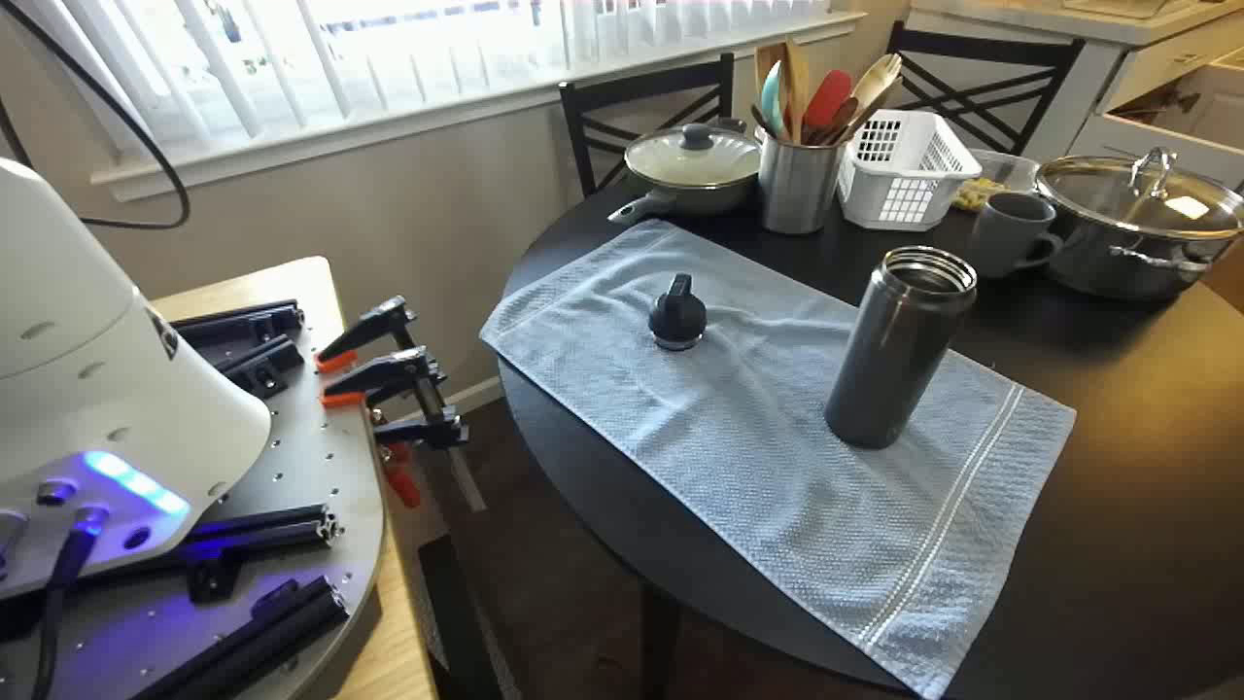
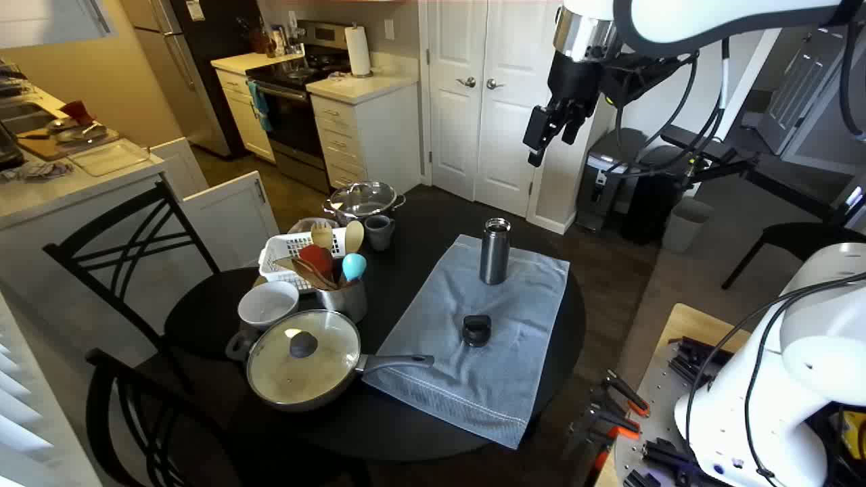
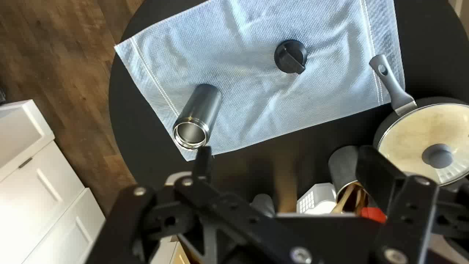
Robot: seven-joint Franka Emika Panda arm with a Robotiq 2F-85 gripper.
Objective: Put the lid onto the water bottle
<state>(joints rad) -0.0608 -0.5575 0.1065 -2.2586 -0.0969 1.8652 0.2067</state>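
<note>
On the grey-blue cloth (image 1: 768, 467): water bottle (image 1: 889, 360) and lid (image 1: 678, 316), set apart

1. Water bottle: tall, dark grey metallic cylinder with a shiny rim. Stands upright toward one end of the cloth, mouth uncovered.
2. Lid: small, black, round, raised loop uppermost. Rests on the same cloth, well apart from the bottle.
3. Your gripper (image 3: 285, 157): raised in the air, well away from bottle and lid; you see its jaws spread wide.
4. Surface (image 1: 1157, 457): dark, rounded, carrying the cloth and items 5 to 7.
5. Pan (image 1: 700, 199): covered; its grey handle reaches over the cloth's edge, as your wrist view shows.
6. Utensil holder (image 1: 799, 190): steel, with utensils (image 1: 829, 102) in wood, red and turquoise; white basket (image 1: 904, 199) just beside it.
7. Mug (image 1: 1006, 233): grey, beside a steel pot (image 1: 1108, 267).
8. Markings: on the refrigerator (image 2: 223, 44) in an exterior view, you can see a pale sheet (image 2: 195, 9); any print on it is too small for you to read.
</note>
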